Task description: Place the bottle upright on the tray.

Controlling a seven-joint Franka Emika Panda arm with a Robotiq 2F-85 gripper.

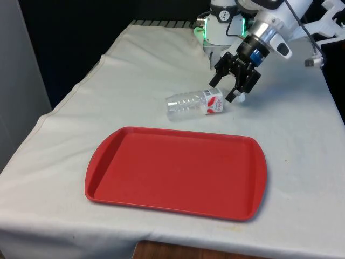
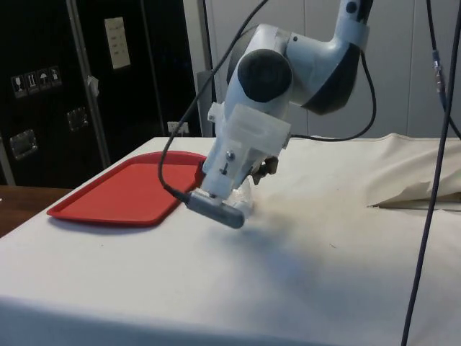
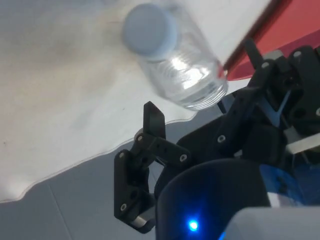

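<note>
Red tray bare, open cloth all round, bottle lying just beyond tray's far rim

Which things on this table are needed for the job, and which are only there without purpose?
Needed for the job:
- bottle, clear, lying on its side on the cloth
- red tray, nothing on it
- gripper, open, beside the bottle's cap end

Only there:
- white cloth covering the table

1. The bottle is clear ribbed plastic with a white label marked in red and a pale cap.
2. The tray is plain red.
3. The tablecloth is white.
4. The gripper is black.
</note>
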